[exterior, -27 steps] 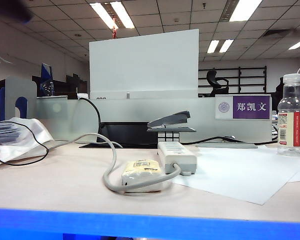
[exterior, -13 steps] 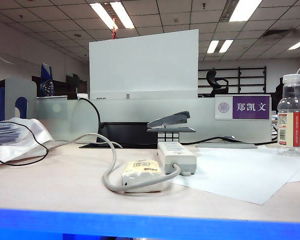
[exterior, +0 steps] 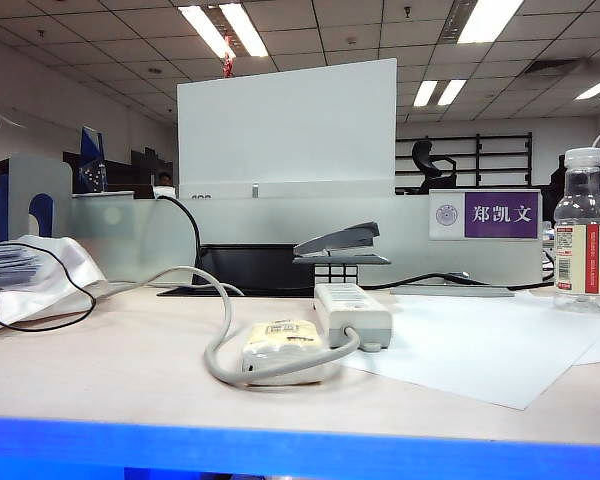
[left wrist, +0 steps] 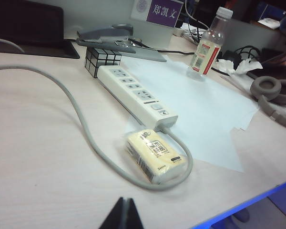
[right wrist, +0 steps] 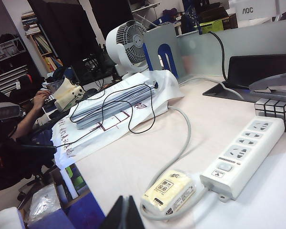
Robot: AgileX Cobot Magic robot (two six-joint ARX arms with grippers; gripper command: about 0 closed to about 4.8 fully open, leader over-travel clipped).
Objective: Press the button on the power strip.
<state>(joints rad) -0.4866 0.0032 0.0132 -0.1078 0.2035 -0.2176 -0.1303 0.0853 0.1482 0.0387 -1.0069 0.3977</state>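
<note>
Pale power strip (left wrist: pixel 136 92) untouched, left gripper (left wrist: pixel 125 214), right gripper (right wrist: pixel 124 213) pinched closed, well apart.

You've got the power strip (exterior: pixel 352 311) (left wrist: pixel 136 94) (right wrist: pixel 244 156), a pale grey-white oblong with dark socket slots on top, lying flat mid-table, long axis running near-to-far, its grey button (left wrist: pixel 155 107) (right wrist: pixel 224 167) at the near end where the thick grey cable (exterior: pixel 216 335) exits and loops leftward.

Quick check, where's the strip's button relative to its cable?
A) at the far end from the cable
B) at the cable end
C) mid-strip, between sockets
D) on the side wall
B: in the left wrist view the button sits on top of the power strip, past the last socket, right by where the cable exits. Both pincers are off it, above the near table edge.
</note>
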